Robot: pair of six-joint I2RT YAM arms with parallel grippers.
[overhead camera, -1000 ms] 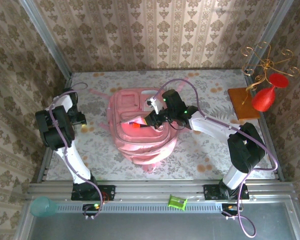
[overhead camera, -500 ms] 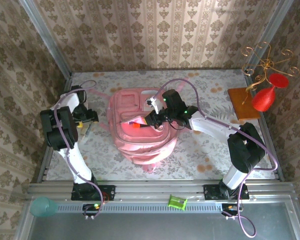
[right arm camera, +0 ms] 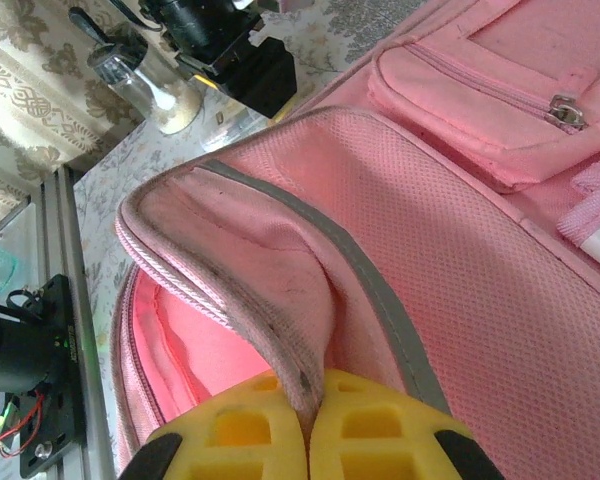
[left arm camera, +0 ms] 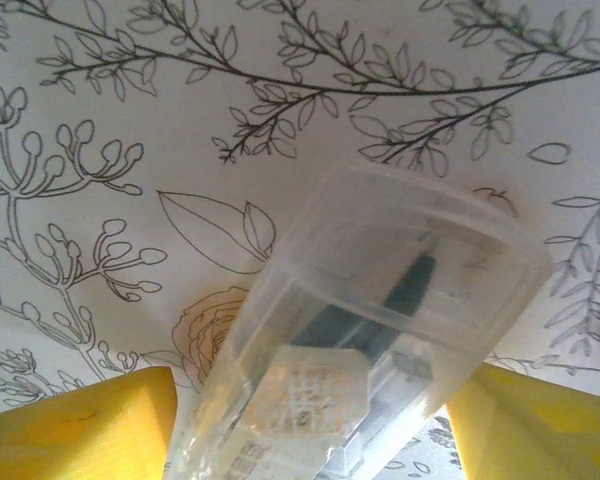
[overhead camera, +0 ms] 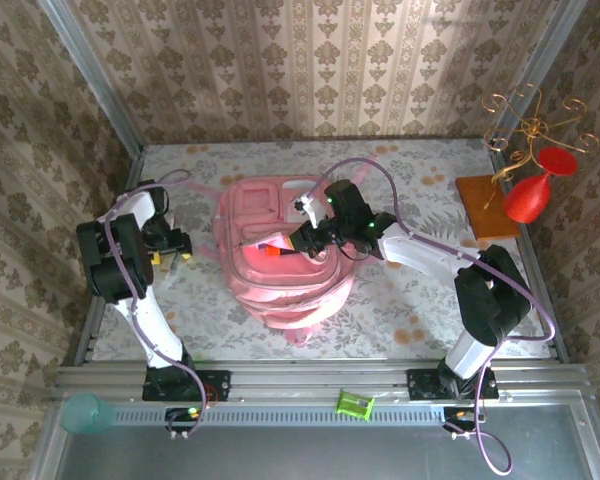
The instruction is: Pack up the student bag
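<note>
At the near edge, a small green box (overhead camera: pixel 355 404) sits on the metal rail (overhead camera: pixel 280 380) between the two arm bases, with a teal cup (overhead camera: pixel 81 411) off at the left corner. Beyond it, the student bag (overhead camera: pixel 280 275), pink and soft, lies flat at the middle of the flower-patterned desk (overhead camera: pixel 420 290), front pockets up and one of them gaping towards the near edge.

The right pincer (overhead camera: pixel 298 240) reaches in from the right, its yellow fingers (right arm camera: pixel 380 440) pressed together on the grey-trimmed rim of the bag's opening and holding that flap raised, the pink lining visible under it. A zipped front pocket with a metal zip pull (right arm camera: pixel 565 110) lies just past the grip.

Left of the bag and clear of it, the left pincer (overhead camera: pixel 176 246) hangs low over the desk. Its yellow fingers (left arm camera: pixel 80 430) stand apart on either side of a clear plastic case (left arm camera: pixel 380 300) with a dark object inside. The case fills the gap from finger to finger, but whether it is actually clamped cannot be told.

At the far right, a wooden board (overhead camera: pixel 485 205) carries a gold wire stand (overhead camera: pixel 535 120) and a red goblet (overhead camera: pixel 528 195), backed by patterned wallpaper (overhead camera: pixel 320 70).
</note>
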